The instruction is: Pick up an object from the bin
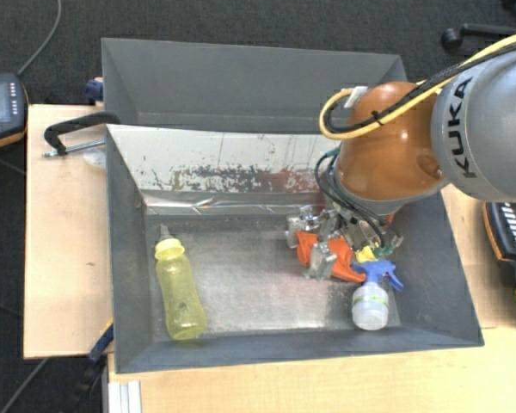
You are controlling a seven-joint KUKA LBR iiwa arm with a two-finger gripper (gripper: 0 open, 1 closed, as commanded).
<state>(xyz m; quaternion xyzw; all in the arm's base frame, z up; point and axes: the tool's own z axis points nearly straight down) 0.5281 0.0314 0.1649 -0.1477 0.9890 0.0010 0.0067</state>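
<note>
Camera view: grey KUKA arm (490,127) in from the right, its orange wrist cover (387,144) bulging over the far right part of the bin. Below the cover, gripper (324,246) low at the bin's floor, directly upon an orange plastic piece (351,271). Touching it or just above, impossible to tell, and likewise whether spread or closed up.

Orange piece at the right of the floor, about midway between far and near walls, partly hidden under the gripper's metal. Long axis slantwise, far left to near right, narrower end toward the near right.

Grey metal bin (129,256) with sloping walls, floor dull and scuffed, far wall streaked with reddish specks. Dark carpet (241,7) beyond.

At the left of the floor, well apart from the gripper, a yellow bottle (179,299) lying flat, cap toward the far wall. At the near right, just beside the orange piece, a small white spray bottle (370,306), blue trigger head toward the far side.
</note>
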